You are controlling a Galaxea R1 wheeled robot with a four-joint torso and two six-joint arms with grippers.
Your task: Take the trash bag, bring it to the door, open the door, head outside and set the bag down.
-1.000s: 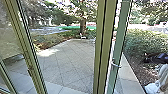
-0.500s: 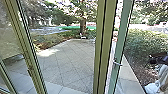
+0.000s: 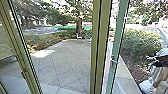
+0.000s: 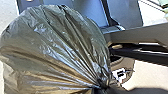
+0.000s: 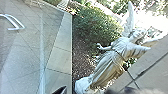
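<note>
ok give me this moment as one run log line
location: at door; door state: unclear; metal handle: on door's green frame; trash bag: neck gathered, left wrist view; paved yard: ahead; statue: beside shrub

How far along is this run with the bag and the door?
Pickup looks done: the trash bag, neck gathered, shows close at the left wrist, so carrying seems in hand. The door appears partly open, its edge standing apart from the frame. Left: going out, as the paving lies beyond the frame, and putting the bag down there.
</note>
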